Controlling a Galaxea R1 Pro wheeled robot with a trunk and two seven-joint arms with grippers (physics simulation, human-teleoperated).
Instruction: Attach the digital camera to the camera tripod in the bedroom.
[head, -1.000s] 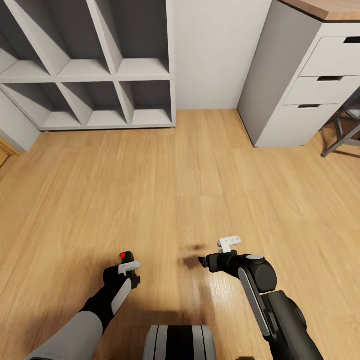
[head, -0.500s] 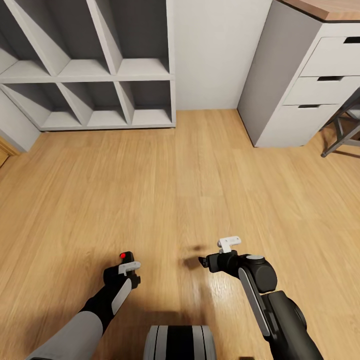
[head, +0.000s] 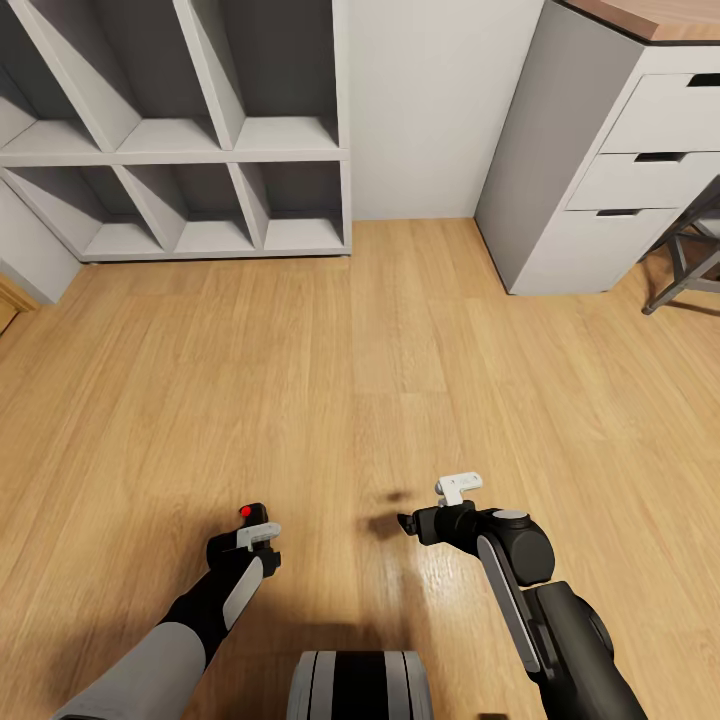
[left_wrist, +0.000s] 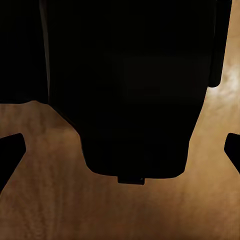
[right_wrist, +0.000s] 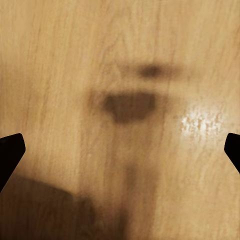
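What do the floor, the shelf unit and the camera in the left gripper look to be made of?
Floor: light wood planks with a slight sheen; grain lines, plank seams and a glare spot show. Shelf unit: flat matte grey panels, probably painted board, with no grain visible. Camera: matte black, likely plastic, with a red dot on top; the left wrist view shows it too dark to confirm.

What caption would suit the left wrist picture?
The left gripper carries the black digital camera above a wood floor.
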